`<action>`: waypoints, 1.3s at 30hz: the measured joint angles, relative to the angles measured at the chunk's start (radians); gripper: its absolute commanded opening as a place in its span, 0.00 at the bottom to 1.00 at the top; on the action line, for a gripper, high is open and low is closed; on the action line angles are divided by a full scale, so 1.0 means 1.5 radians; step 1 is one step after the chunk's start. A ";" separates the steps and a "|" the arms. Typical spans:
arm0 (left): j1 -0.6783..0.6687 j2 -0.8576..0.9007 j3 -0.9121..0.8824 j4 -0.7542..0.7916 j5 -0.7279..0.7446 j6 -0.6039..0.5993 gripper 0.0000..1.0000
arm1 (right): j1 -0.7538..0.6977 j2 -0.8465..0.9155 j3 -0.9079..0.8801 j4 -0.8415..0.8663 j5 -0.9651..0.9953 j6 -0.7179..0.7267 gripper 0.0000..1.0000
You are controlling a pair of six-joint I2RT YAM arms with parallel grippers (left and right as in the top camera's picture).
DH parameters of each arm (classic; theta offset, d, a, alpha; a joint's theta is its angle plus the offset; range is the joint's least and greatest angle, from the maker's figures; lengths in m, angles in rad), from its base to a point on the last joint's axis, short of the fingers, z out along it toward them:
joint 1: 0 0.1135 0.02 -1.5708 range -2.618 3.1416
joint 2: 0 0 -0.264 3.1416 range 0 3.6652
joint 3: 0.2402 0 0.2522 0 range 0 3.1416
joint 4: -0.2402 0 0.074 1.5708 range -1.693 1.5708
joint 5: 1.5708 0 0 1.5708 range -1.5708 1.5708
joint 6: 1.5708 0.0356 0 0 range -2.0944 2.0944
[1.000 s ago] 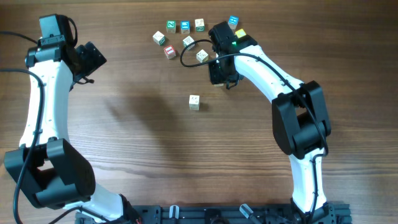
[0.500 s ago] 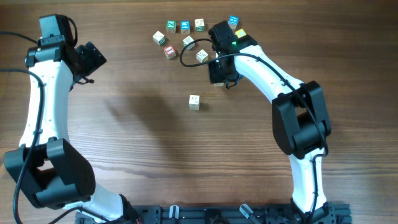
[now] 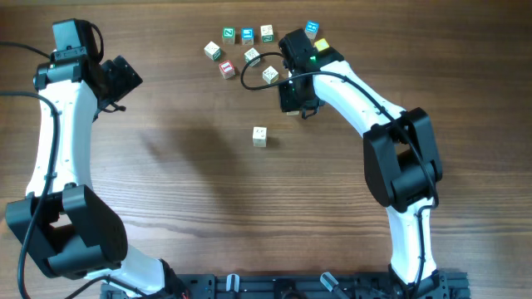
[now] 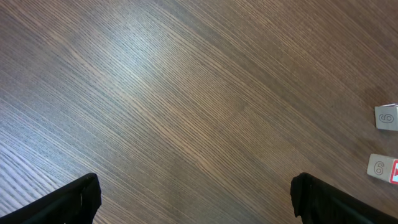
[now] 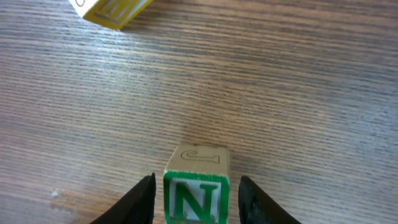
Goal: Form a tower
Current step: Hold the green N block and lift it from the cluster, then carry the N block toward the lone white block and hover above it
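Observation:
No tower is in view. In the right wrist view a pale wooden cube with a green N face stands on the table. My right gripper straddles it, open, with a thin gap at each finger. From overhead the right gripper covers that cube. A lone pale cube sits near the table's middle. My left gripper hovers at the far left. It is open over bare wood.
Several loose letter cubes lie at the back, among them a red-faced one, a blue one and a yellow one. Two cubes show at the left wrist view's right edge.

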 measured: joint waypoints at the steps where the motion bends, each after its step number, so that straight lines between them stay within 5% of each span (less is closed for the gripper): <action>1: 0.000 0.000 0.000 0.000 0.000 0.000 1.00 | 0.000 0.000 -0.007 0.007 0.000 0.000 0.42; 6: 0.000 0.000 0.000 0.000 0.000 0.000 1.00 | 0.000 0.000 -0.017 0.012 0.000 0.000 0.47; 17: 0.000 0.000 0.000 0.000 0.000 0.000 1.00 | 0.000 0.000 -0.012 0.012 0.000 0.000 0.44; 23: 0.000 0.000 0.000 0.000 0.000 0.000 1.00 | 0.000 0.000 -0.012 0.024 0.000 0.000 0.29; 31: 0.000 0.000 0.000 0.000 0.000 0.000 1.00 | 0.000 -0.006 -0.002 0.006 0.001 0.000 0.28; 39: 0.000 0.000 0.000 0.000 0.000 0.000 1.00 | 0.000 -0.213 0.083 -0.111 -0.023 0.077 0.22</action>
